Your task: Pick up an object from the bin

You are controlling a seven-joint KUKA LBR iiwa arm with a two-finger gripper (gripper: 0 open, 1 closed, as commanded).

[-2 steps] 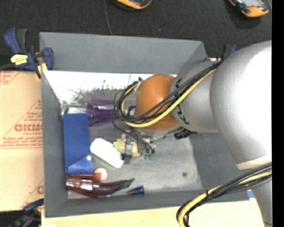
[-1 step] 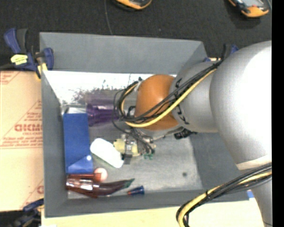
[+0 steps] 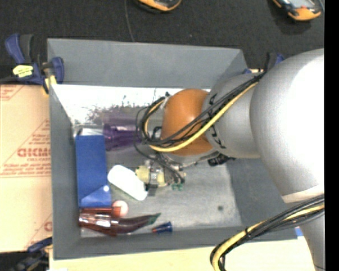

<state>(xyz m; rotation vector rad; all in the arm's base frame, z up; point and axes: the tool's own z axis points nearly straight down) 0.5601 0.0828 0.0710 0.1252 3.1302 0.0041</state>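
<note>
The bin (image 3: 214,199) is matt grey metal; the purple cup (image 3: 120,134) looks like translucent plastic; the white oval piece (image 3: 127,182) is smooth and matt; the dark red piece (image 3: 110,222) is glossy; the blue box (image 3: 91,165) is matt.

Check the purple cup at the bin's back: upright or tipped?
Tipped, it seems: the purple cup lies on its side, its long side showing from above.

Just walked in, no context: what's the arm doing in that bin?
The arm reaches in from the right, its tool low over the middle of the bin, right beside a white oval bar. A blue box lies to that bar's left, a purple cup behind it, a dark red piece along the near wall. Nothing is seen held.
</note>
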